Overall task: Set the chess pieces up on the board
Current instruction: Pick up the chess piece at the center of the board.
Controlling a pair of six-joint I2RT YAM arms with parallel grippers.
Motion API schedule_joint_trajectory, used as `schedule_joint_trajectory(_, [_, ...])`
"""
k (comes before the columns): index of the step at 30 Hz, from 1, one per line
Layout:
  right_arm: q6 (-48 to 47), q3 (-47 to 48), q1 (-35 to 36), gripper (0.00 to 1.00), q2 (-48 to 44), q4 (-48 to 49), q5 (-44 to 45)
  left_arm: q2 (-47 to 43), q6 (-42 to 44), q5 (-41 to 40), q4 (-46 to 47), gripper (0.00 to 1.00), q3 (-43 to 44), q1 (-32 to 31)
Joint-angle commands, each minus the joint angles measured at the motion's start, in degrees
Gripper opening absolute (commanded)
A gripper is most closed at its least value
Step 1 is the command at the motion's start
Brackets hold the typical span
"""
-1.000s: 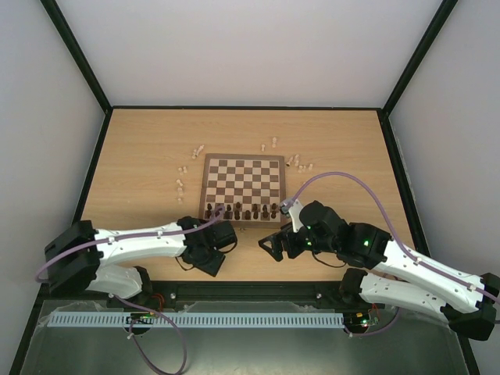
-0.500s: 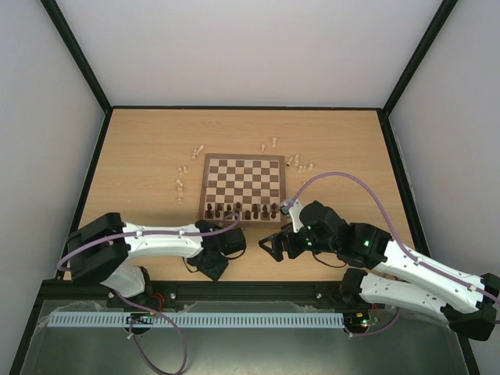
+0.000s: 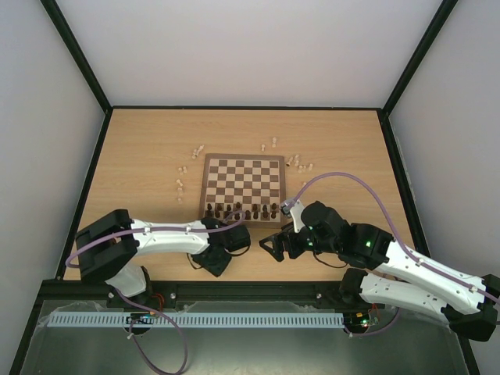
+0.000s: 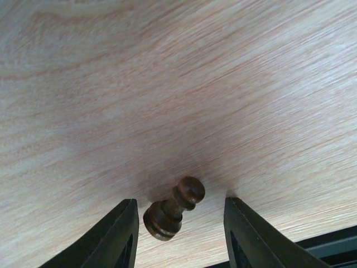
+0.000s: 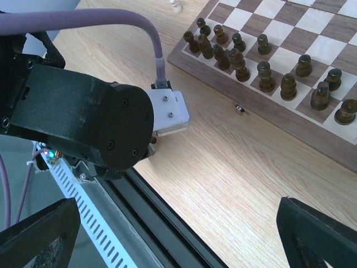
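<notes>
A dark brown pawn [image 4: 173, 207] lies on its side on the bare tabletop, close to the table's near edge. My left gripper [image 4: 179, 201] straddles it, jaws open, with a small gap on each side. Seen from above, the left gripper [image 3: 219, 262] is below the board's near left corner. The board [image 3: 244, 157] carries several dark pieces [image 3: 242, 211] along its near rows, also seen in the right wrist view as dark pieces [image 5: 262, 67]. My right gripper [image 3: 273, 244] hangs wide open and empty by the board's near right edge, over bare wood [image 5: 175, 223].
Pale pieces lie scattered off the board: to its left [image 3: 181, 186], at the far left [image 3: 198, 148], behind it [image 3: 266, 145] and at the right [image 3: 297, 162]. The black table rail [image 5: 167, 223] runs just below both grippers. The left arm's wrist [image 5: 83, 111] sits close to my right gripper.
The left arm has swung right along the near edge of the table, and its jaws have narrowed around the lying pawn. The right arm has not moved.
</notes>
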Motion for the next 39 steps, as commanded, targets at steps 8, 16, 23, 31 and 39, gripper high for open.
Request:
schedule_joint_trajectory(8, [-0.5,0.8,-0.2,0.97,-0.1,-1.0,-0.2,-5.1,-1.9,1.3,-2.3,0.37,-3.6,0.4])
schedule_joint_trajectory(16, [-0.3,0.8,-0.2,0.97,-0.1,-1.3,0.1,-3.2,-1.3,1.0,-0.5,0.35,-3.3,0.4])
schedule_joint_trajectory(23, [-0.3,0.8,-0.2,0.97,-0.2,-1.3,0.1,-0.7,-0.7,0.5,0.3,0.42,-2.1,0.4])
schedule_joint_trajectory(31, [-0.4,0.7,-0.2,0.97,-0.3,-1.2,-0.1,0.4,-0.2,0.8,0.8,0.37,-1.8,0.6])
schedule_joint_trajectory(39, [-0.4,0.6,-0.3,0.97,-0.5,-1.1,-0.2,0.8,-0.1,1.2,1.0,0.26,-1.7,0.8])
